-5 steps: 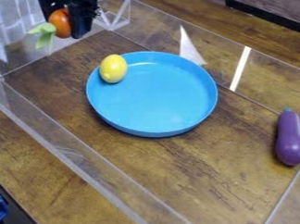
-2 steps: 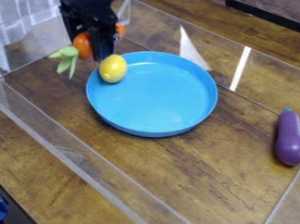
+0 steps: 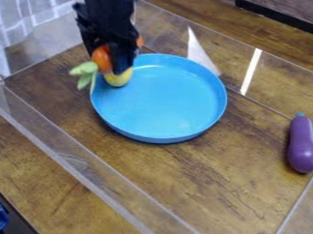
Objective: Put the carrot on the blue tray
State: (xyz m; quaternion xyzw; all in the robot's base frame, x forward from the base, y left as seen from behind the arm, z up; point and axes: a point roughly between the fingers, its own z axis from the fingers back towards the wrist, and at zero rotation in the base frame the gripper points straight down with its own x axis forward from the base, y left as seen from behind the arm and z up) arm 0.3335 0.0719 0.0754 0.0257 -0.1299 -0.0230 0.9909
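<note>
Carrot [image 3: 101, 61] hangs over tray's [image 3: 172, 124] left rim; eggplant [image 3: 302, 143] far right.

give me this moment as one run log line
phase: carrying | gripper: shut on carrot | over left rim of blue tray, above lemon | eggplant: on table, right

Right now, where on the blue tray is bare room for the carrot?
The blue tray is bare across its middle and right side. Its upper-left rim is crowded: the lemon lies there, under the gripper holding the carrot.
</note>
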